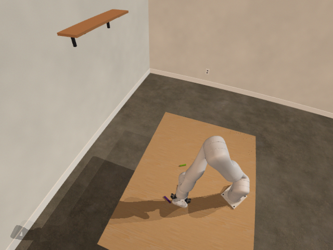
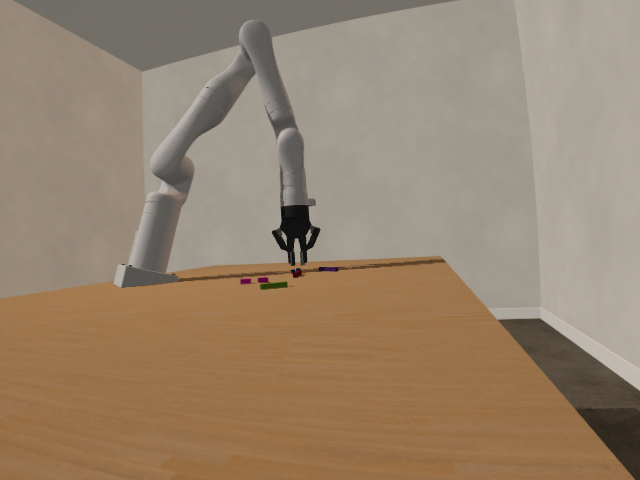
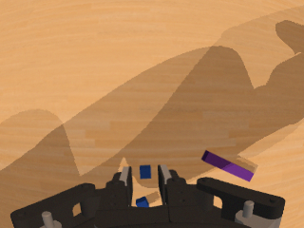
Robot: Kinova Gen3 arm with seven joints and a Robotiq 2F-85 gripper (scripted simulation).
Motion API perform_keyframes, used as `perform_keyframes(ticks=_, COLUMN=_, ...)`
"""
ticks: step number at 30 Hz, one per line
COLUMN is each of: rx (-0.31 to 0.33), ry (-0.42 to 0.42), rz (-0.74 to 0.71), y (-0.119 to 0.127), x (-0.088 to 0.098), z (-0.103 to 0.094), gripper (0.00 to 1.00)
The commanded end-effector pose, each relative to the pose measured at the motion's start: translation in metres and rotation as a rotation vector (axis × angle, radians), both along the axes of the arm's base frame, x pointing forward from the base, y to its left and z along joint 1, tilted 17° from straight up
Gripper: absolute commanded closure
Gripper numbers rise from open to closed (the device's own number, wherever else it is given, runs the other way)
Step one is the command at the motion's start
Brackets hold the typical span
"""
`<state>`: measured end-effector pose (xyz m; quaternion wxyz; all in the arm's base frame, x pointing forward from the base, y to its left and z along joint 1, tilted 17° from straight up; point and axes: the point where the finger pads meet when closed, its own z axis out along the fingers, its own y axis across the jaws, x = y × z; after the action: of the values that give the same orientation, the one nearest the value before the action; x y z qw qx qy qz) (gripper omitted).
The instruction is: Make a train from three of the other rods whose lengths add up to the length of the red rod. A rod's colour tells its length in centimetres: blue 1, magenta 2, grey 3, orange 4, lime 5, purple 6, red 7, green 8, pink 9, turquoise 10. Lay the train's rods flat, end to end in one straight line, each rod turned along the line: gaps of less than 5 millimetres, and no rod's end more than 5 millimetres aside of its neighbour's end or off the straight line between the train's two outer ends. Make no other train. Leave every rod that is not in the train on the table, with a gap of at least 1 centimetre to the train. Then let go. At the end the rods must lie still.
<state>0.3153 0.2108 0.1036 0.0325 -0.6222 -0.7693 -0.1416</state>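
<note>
My gripper points straight down, just above the wooden table. Its fingers stand a narrow gap apart and hold nothing. In the wrist view a small blue rod lies on the table below the gap between the fingers, and a second blue piece shows closer to the palm. In the exterior view a blue rod and a red rod lie under the fingertips. A purple rod lies flat a little to one side.
Two magenta rods and a green-looking rod lie apart from the gripper. The arm's base stands at the table's edge. A shelf hangs on the wall.
</note>
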Motion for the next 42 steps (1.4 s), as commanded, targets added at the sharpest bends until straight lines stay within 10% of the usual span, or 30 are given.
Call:
perform_keyframes(ticks=1, rx=0.0, ry=-0.001, rz=0.0, y=0.0, x=0.0003, z=0.0004, gripper=0.76)
perform_keyframes(ticks=42, rx=0.0, ry=-0.001, rz=0.0, y=0.0022, x=0.0014, z=-0.0076, gripper=0.76)
